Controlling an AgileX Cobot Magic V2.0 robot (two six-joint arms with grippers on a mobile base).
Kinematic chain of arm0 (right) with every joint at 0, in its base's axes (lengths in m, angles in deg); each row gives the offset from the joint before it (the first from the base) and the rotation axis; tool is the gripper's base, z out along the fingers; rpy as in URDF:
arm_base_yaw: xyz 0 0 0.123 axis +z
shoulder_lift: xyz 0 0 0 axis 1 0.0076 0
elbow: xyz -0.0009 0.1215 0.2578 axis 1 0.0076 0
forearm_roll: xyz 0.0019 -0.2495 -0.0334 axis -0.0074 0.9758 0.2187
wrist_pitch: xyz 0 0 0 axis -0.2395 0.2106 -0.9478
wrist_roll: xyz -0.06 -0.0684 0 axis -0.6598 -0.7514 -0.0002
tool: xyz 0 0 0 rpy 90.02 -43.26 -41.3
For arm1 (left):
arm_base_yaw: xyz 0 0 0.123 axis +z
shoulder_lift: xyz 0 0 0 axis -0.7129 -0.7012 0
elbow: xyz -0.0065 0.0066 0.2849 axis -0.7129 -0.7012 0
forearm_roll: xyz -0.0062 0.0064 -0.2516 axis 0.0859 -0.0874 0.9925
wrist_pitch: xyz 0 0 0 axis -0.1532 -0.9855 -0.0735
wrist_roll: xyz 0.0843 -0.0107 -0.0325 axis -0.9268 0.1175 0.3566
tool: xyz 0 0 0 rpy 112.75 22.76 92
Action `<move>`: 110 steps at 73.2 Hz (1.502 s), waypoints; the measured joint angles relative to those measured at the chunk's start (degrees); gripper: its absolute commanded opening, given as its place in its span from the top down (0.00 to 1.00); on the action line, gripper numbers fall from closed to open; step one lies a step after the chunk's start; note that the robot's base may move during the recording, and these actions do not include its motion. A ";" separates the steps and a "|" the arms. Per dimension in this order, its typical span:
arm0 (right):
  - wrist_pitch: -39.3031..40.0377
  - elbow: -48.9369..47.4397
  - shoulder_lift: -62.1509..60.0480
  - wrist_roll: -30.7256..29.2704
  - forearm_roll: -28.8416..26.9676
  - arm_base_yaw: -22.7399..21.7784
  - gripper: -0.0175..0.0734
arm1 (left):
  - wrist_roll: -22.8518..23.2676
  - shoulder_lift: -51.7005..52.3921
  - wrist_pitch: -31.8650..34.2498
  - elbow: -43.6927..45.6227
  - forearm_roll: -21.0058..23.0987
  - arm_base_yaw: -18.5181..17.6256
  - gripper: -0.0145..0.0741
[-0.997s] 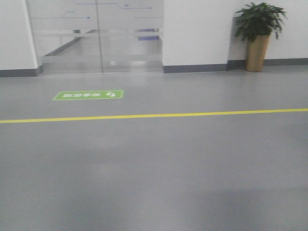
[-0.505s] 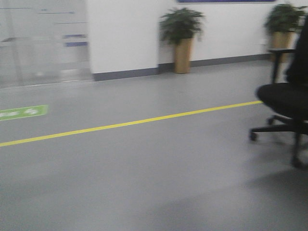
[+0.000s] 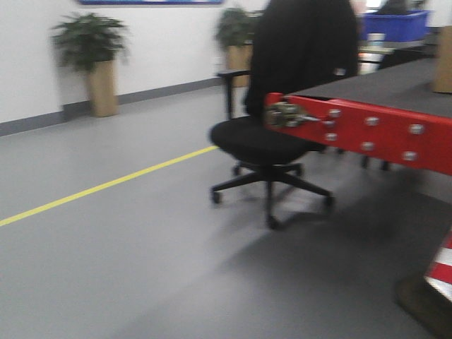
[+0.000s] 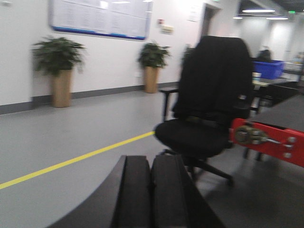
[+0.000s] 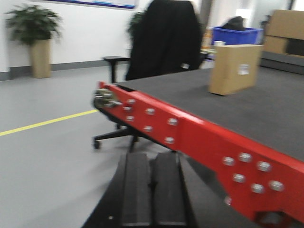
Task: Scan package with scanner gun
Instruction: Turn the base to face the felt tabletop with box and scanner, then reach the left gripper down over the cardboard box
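The package [image 5: 235, 69], a tan cardboard box with a small white label, stands upright on the dark table top [image 5: 247, 114] in the right wrist view. A tan edge at the far right of the front view [image 3: 443, 60] may be the same box. The scanner gun is out of view. My left gripper [image 4: 151, 159] is shut and empty, a little above table-top height and facing a black office chair. My right gripper [image 5: 151, 156] is shut and empty, a little above table-top height, in front of the table's red side rail [image 5: 190, 133].
The black office chair [image 3: 282, 134] stands at the table's corner, next to the red rail [image 3: 367, 131]. A blue bin [image 5: 235, 34] and a larger cardboard box [image 5: 287, 23] sit behind the table. Potted plants [image 3: 92, 63] line the wall. A yellow line [image 3: 106, 185] crosses the floor. A red-white striped post [image 3: 441, 268] stands at the lower right.
The front view has swung to the right. The glass door and green floor sign have left the view. The chair, then the red-railed table, have come into view.
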 measured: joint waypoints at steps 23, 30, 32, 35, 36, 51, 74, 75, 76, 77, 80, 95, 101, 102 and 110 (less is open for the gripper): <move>0.00 0.00 0.00 0.00 0.00 0.00 0.99 | 0.00 0.00 0.00 0.00 0.00 0.00 0.96; 0.00 0.00 0.00 0.00 0.00 0.00 0.99 | 0.00 0.00 0.00 0.00 0.00 0.00 0.96; 0.00 0.00 0.00 0.00 0.00 0.00 0.99 | 0.00 0.00 0.00 0.00 0.00 0.00 0.96; 0.00 0.00 0.00 0.00 0.00 0.00 0.99 | 0.00 0.00 0.00 0.00 0.00 0.00 0.96; 0.00 0.00 0.00 0.00 0.00 0.00 0.99 | 0.00 0.00 0.00 0.00 0.00 0.00 0.96; 0.00 0.00 0.00 0.00 0.00 0.00 0.99 | 0.00 0.00 0.00 0.00 0.00 0.00 0.96; 0.00 0.00 0.00 0.00 0.00 0.00 0.99 | 0.00 0.00 0.00 0.00 0.00 0.00 0.96; 0.00 0.00 0.00 0.00 0.00 0.00 0.99 | 0.00 0.00 0.00 0.00 0.00 0.00 0.96; 0.00 0.00 0.00 0.00 0.00 0.00 0.99 | 0.00 0.00 0.00 0.00 0.00 0.00 0.96; 0.00 0.00 0.00 0.00 0.00 0.00 0.99 | 0.00 0.00 0.00 0.00 0.00 0.00 0.96; 0.00 0.00 0.00 0.00 0.00 0.00 0.99 | 0.00 0.00 0.00 0.00 0.00 0.00 0.96; 0.00 0.00 0.00 0.00 0.00 0.00 0.99 | 0.00 0.00 0.00 0.00 0.00 0.00 0.96; 0.00 0.00 0.00 0.00 0.00 0.00 0.99 | 0.00 0.00 0.00 0.00 0.00 0.00 0.96; 0.00 0.00 0.00 0.00 0.00 0.00 0.99 | 0.00 0.00 0.00 0.00 0.00 0.00 0.96; 0.00 0.00 0.00 0.00 0.00 0.00 0.99 | 0.00 0.00 0.00 0.00 0.00 0.00 0.96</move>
